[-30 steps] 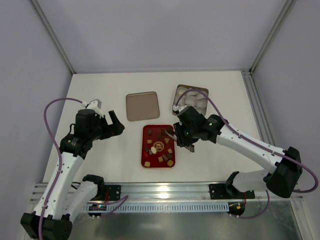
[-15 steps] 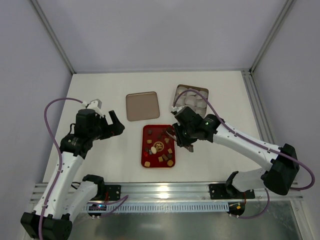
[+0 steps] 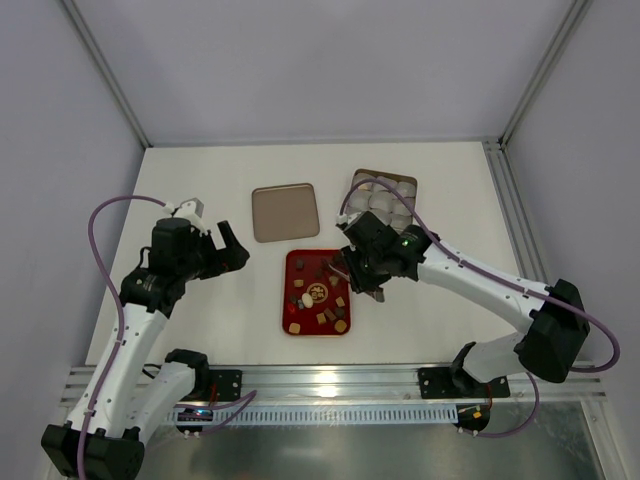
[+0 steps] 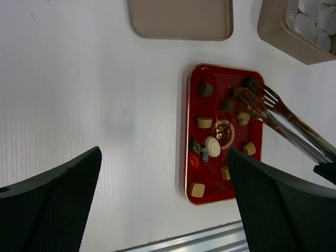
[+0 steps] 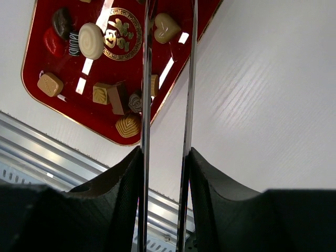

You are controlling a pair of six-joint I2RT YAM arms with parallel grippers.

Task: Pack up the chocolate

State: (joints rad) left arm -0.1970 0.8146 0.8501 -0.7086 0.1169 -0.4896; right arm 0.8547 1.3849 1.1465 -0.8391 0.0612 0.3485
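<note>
Several small chocolates [image 3: 318,293], dark brown, tan and one whitish round piece [image 4: 212,146], lie in the red tray [image 3: 292,268]. My right gripper [image 3: 368,280] is shut on metal tongs [image 3: 345,268]. The fork-like tong tips reach over the tray's far right corner [image 4: 249,97], next to dark pieces. I cannot tell whether they grip one. In the right wrist view the two tong arms [image 5: 145,105] run up past the chocolates [image 5: 91,40], and their tips are out of frame. My left gripper [image 3: 232,250] is open and empty, above the table left of the tray.
A tan tin [image 3: 385,195] filled with white crinkled paper cups stands behind the tray at right. Its flat lid [image 3: 285,212] lies behind the tray at left. A metal rail [image 4: 210,239] runs along the near table edge.
My right arm's elbow has swung slightly left; the tongs stay over the tray's far right corner. The left arm has not moved.
</note>
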